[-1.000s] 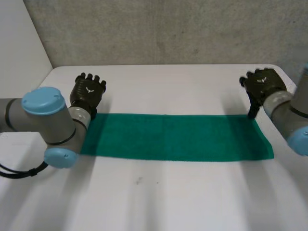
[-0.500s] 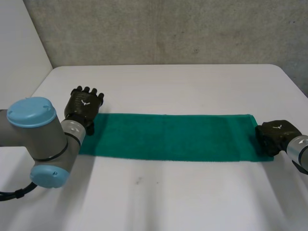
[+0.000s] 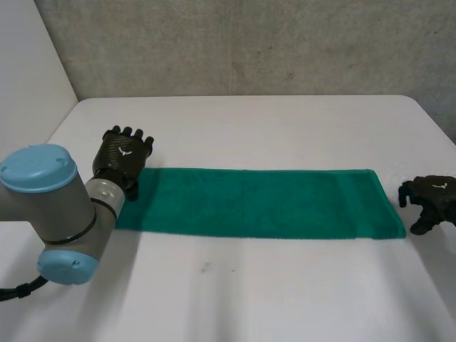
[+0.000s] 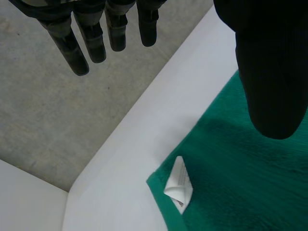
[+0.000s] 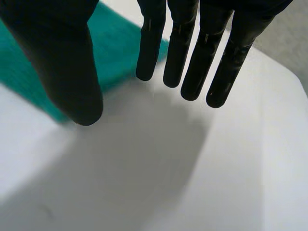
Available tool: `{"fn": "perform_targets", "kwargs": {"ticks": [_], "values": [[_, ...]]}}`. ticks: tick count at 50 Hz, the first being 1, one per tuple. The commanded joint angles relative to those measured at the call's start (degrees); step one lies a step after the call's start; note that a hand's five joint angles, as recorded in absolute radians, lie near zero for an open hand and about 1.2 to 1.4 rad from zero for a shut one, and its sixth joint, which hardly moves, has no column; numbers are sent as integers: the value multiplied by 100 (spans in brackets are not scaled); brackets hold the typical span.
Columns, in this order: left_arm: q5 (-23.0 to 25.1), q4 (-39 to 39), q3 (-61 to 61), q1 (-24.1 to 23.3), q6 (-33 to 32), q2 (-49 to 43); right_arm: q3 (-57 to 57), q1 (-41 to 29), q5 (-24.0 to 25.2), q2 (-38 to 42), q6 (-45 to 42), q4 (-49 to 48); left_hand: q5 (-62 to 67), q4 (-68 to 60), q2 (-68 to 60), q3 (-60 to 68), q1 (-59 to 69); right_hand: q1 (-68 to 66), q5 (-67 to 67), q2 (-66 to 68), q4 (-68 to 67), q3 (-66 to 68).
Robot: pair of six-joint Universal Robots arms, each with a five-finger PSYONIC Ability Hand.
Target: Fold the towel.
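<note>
**White table (image 3: pixel 249 299), green towel (image 3: pixel 256 203) flat, nothing gripped yet**

Head view: a grey concrete wall (image 3: pixel 249 43) backs the white table, with a white panel (image 3: pixel 28 64) to one side. The green towel lies flat as a long strip across the middle. The left hand (image 3: pixel 126 151) sits at its far left corner. The right hand (image 3: pixel 431 201) is just beyond its right end, apart from the cloth.

Left wrist view: the fingers hang straight and close together, with the thumb set well apart above the cloth, and nothing is held. A white label (image 4: pixel 179 185) is turned up at the towel's corner.

Right wrist view: the fingers are straight and side by side, the thumb apart. The hand is over bare table beside the towel's end and pinches nothing.

The likely trouble is a missed grasp. The right hand stands off the cloth, so closing where it is would probably catch nothing. The left hand could nip the label rather than the corner. The tabletop looks smooth, so if only one end were caught the strip could slide askew and the ends fail to meet.
</note>
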State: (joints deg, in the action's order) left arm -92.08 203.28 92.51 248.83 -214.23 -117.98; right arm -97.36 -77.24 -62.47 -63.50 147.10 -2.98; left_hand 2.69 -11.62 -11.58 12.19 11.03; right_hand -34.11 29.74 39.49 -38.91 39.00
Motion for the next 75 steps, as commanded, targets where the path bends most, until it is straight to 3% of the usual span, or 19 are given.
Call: {"fn": "perform_targets", "kwargs": {"ticks": [1,14,25,27,29,40,46,52,57,65,72,75], "values": [[-3,10,135,-27,56,3,-318,42,859,-312,293,-115,-269,162,158,-219,-103,-844,281,306,-364,355],[-12,-8,153,-27,645,91,-213,33,868,100,320,-413,-269,162,158,-219,-103,-1012,449,474,-532,523],[-12,-8,170,-18,672,108,-55,7,640,373,276,-431,-269,162,158,-219,-103,-1332,768,793,-852,842],[-3,-16,170,-10,672,117,-46,7,648,400,276,-440,-269,162,158,-219,-103,-3758,3194,3219,-3277,3268],[-3,-16,170,-18,672,117,-46,16,648,400,276,-440,-269,162,158,-219,-103,-4581,4018,4043,-4101,4092],[-12,-16,179,-18,680,126,51,51,420,400,267,-431,-269,162,158,-219,-103,-4589,4026,4051,-4109,4100],[-12,-16,179,-10,680,117,-63,51,587,391,250,-405,-269,162,158,-219,-103,-4589,4026,4051,-4109,4100],[-3,-16,276,-18,672,126,76,156,193,356,127,-449,-269,162,158,-219,-103,-4589,4026,4051,-4109,4100],[-12,-16,302,-27,680,170,428,753,-336,329,118,-396,-269,162,158,-219,-103,-4589,4026,4051,-4109,4100],[-12,-25,329,-10,680,266,841,1018,-407,285,-567,-90,-269,162,158,-219,-103,-4589,4026,4051,-4109,4100],[-12,-25,329,-10,689,416,1211,464,-292,-172,-313,439,-269,162,158,-219,-103,-4589,4026,4051,-4109,4100],[-12,-25,337,-10,689,451,1544,-720,-274,-382,178,439,-269,162,158,-219,-103,-4589,4026,4051,-4109,4100]]}}
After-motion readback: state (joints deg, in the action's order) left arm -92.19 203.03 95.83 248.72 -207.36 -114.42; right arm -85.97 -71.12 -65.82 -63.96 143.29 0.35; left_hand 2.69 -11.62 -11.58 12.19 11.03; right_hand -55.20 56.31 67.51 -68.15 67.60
